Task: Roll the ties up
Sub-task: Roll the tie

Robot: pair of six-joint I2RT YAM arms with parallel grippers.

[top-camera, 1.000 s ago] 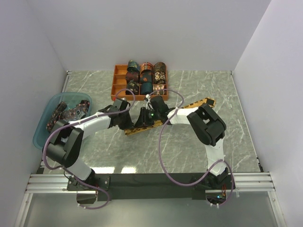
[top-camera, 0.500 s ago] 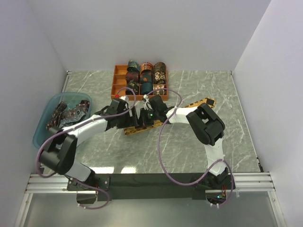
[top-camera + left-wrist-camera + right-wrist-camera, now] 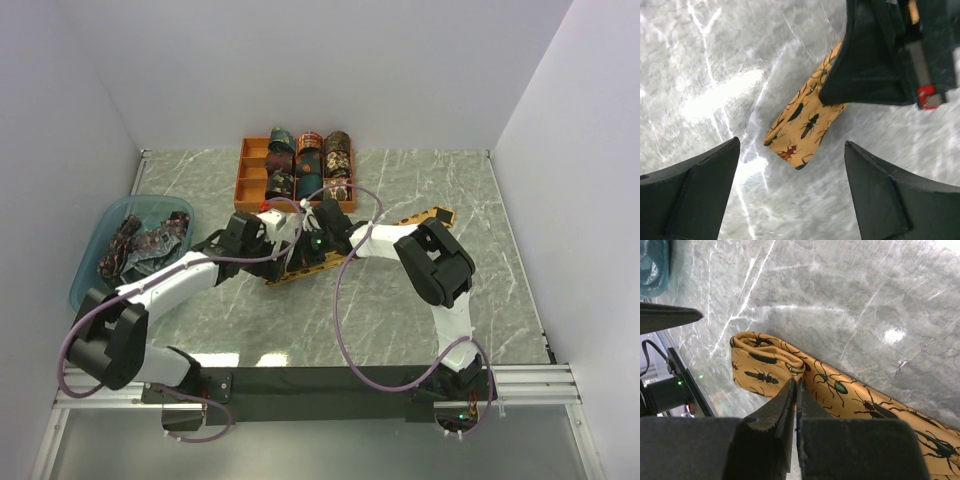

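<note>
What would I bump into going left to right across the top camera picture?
Blue basin → left tool → right tool → the mustard tie at its loose end. The orange tray overlaps both tools, so it is left out.

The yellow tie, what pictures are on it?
Beetles and other insects, on the mustard-gold tie; clearest in the right wrist view.

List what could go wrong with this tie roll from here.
1. The left hand is open, so only the shut right hand pins the mustard tie; its loose first fold may spring flat.
2. Both hands crowd that same end, so the left closing in may knock the right.
</note>
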